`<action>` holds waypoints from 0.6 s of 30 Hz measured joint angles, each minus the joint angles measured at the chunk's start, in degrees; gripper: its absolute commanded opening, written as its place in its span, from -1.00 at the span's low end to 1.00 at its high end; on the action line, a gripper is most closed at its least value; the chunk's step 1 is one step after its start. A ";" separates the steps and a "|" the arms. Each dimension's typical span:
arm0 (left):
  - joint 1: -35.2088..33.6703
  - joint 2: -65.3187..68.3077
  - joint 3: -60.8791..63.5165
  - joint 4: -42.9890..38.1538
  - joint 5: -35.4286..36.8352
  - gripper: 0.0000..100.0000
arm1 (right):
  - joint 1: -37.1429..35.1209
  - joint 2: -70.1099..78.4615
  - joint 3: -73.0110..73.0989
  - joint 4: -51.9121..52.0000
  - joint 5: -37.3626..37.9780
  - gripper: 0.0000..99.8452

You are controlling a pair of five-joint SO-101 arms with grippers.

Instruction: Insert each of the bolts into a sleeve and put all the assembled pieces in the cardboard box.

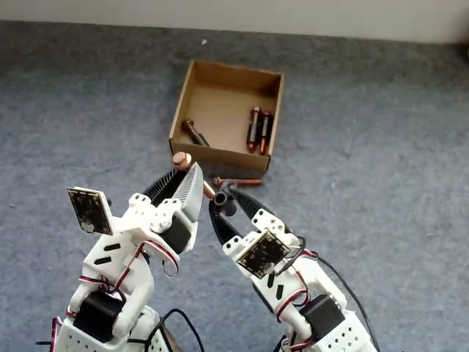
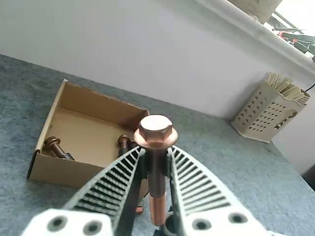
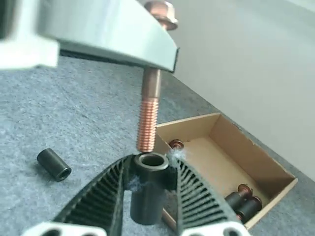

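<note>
Up close, the right gripper (image 3: pixel 150 164) clamps a black cylindrical sleeve (image 3: pixel 146 194), its bore open toward the left gripper (image 2: pixel 155 150), which pinches a copper-coloured hex-head bolt (image 2: pixel 156 169) by the shank. Threaded tip sits at the sleeve's rim, long axes nearly in line, not yet inside; a push along that line looks next. Beyond stands the brown cardboard box (image 1: pixel 220 155) with finished pieces (image 1: pixel 259 130).

Nothing legible was found: no text, label, brand, number or sign. The cardboard box (image 1: pixel 220 110) had plain walls, and any marks on the dark board (image 1: pixel 89 209) at the left arm's wrist were too small to read.
</note>
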 measured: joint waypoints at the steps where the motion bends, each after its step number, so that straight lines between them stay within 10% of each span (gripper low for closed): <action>1: 0.44 -0.09 0.00 0.00 0.00 -0.99 | -0.53 0.00 0.00 0.00 0.00 -0.99; 18: 3.52 -0.44 -0.44 1.32 0.26 -0.99 | -2.46 0.09 0.00 0.00 0.09 -0.99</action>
